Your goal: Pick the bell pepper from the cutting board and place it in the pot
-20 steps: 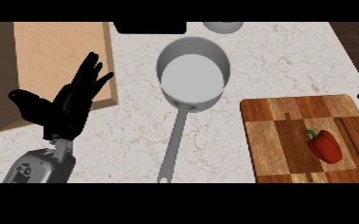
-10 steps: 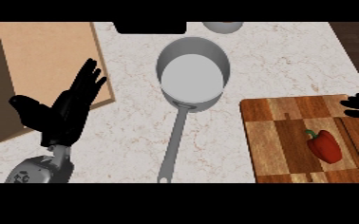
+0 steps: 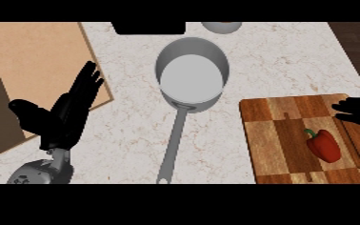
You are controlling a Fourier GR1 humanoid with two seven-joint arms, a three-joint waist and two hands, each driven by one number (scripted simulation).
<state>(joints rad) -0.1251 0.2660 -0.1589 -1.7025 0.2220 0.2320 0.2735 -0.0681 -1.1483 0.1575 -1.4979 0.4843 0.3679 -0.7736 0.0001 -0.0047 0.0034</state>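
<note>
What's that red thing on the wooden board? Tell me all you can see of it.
A red bell pepper, whole, with a short green stem pointing up-left in the view. It lies on its side on the wooden cutting board, near its right end. Only the board touches it; the right hand is apart.

Red bell pepper point(image 3: 325, 145) with a green stem, lying on its side on the chequered wooden cutting board point(image 3: 277, 138), just below the right hand point(image 3: 346, 110). Grey pot point(image 3: 191, 76) standing upright, well left of that hand, its long handle pointing toward the view's lower edge.
</note>
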